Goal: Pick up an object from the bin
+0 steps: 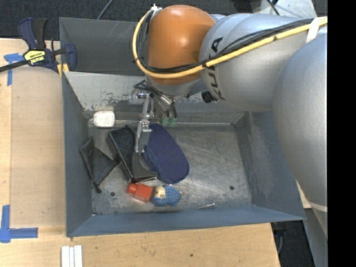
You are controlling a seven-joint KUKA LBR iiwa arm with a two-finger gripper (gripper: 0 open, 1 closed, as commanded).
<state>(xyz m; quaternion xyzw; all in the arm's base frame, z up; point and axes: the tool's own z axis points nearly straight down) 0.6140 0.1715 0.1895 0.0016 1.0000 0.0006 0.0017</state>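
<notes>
Hanging under the arm's orange cover, the hand [148,128] is low in the far-left part of the bin [245,166], at the far-left edge of a dark blue oval pouch [167,156]. Whether the hand is spread or pressed together I cannot tell: the cover hides its upper part. The pouch looks soft and finely textured and lies flat near the bin's middle. Touching its left side are flat black pieces [125,144], one partly under it. Farther left lies a black folded thing [95,161], hard to make out. A white cylinder [104,118] lies by the far wall. At the pouch's near end sit a red block [140,191] and a small blue lump [167,196].
</notes>
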